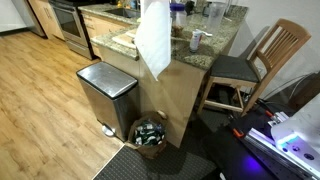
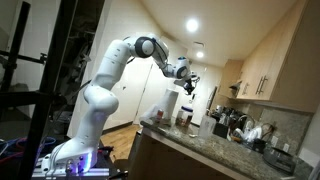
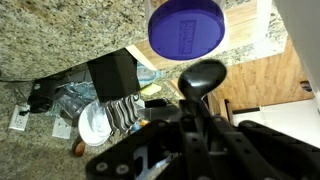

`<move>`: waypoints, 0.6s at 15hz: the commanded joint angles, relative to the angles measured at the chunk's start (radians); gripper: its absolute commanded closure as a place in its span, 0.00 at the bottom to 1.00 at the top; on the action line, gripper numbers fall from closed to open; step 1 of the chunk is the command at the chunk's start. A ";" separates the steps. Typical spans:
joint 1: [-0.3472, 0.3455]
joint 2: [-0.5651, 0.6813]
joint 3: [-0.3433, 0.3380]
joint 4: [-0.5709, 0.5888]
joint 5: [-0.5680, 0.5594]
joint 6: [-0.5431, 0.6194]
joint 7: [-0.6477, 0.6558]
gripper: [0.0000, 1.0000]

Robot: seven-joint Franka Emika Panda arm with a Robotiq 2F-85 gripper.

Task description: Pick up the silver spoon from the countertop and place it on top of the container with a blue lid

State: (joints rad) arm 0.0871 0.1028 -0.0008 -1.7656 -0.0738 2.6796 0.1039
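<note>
countertop (image 3: pixel 60 35): speckled beige-brown granite, level | container with a blue lid (image 1: pixel 198 42): small squat whitish jar, upright on the slab near its edge | silver spoon: held in my shut gripper

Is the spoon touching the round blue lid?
No. In the wrist view the spoon shows just below the blue lid, but their heights cannot be compared there. Exterior view 2 shows the gripper above the jar, with a gap between.

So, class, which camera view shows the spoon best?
The wrist view: the spoon sits mid-frame, its bowl sticking out of the shut gripper. In both exterior views it is too small to make out.
</note>
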 commanded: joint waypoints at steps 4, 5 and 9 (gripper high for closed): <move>-0.006 0.148 0.026 0.063 0.049 0.048 -0.012 1.00; -0.001 0.171 0.018 0.074 0.032 0.065 0.012 1.00; 0.020 0.265 -0.021 0.166 -0.028 0.075 0.093 1.00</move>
State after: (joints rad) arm 0.0896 0.2927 0.0066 -1.6936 -0.0707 2.7521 0.1528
